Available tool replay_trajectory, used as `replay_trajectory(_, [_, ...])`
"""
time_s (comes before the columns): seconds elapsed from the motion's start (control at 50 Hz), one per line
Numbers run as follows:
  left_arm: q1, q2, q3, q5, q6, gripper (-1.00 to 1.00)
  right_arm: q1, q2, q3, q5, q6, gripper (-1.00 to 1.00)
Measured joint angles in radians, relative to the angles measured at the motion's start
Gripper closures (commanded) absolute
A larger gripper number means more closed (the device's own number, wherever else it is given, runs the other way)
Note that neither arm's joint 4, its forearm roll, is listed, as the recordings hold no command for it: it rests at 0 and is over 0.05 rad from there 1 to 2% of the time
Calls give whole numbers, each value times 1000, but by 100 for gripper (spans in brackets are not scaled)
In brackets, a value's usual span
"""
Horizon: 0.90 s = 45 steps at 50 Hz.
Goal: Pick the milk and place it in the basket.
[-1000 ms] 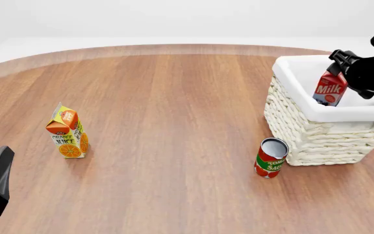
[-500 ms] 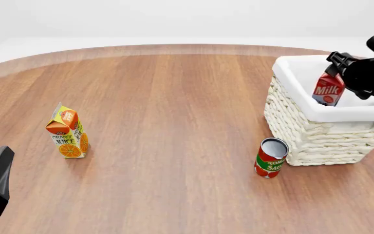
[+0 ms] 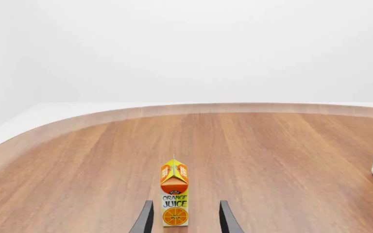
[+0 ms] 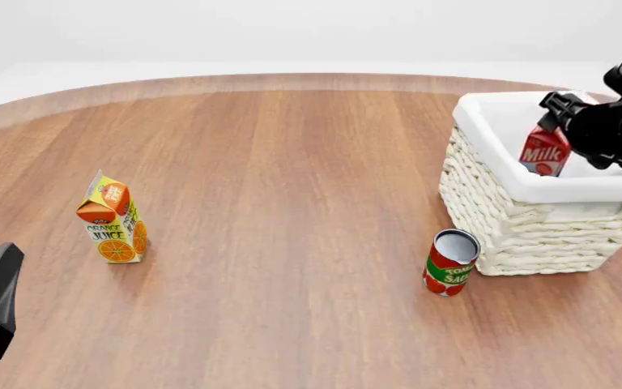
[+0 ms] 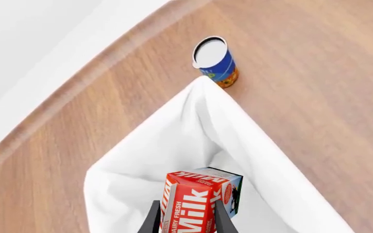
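Milk (image 4: 546, 151) hangs inside the basket (image 4: 527, 219), its red top up and its lower part sunk below the white lining's rim in the front view; the right gripper (image 4: 566, 111) is clamped on the carton near its top, and the right wrist view shows the two fingers (image 5: 153, 219) pressed against the carton's sides, with the milk (image 5: 196, 201) tilted over the cloth-lined hollow; whether its base touches the basket floor cannot be told. The basket stands at the table's (image 4: 289, 178) far right; the lining (image 5: 173, 145) fills the lower middle of the right wrist view; a tomato can (image 4: 450, 262) stands upright just beside the basket's near left corner, apart from it or barely touching, hard to say. A second can (image 5: 215, 60) with a blue side shows in the right wrist view, just beyond a corner of the lining. The juice (image 4: 111, 219) stands upright at the left of the table, well apart from the basket; the left gripper (image 3: 185, 218) sits low at the near left edge, its fingers spread apart and holding nothing, with the juice (image 3: 174, 194) framed between them in its wrist view but beyond them.
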Motion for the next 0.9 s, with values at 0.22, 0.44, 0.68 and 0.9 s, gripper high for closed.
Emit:
replay_trajectory(0.22, [0,0,0,0,0,-100,9,13,-8,-15,21,-100])
replay_trajectory(0.44, [0,0,0,0,0,-100,22,6,-16,-14,39,-100])
replay_trajectory(0.68, [0,0,0,0,0,-100,35,-10,-14,-10,46,-100])
replay_trajectory(0.9, [0,0,0,0,0,-100,44,-27,-7,-7,49,-100])
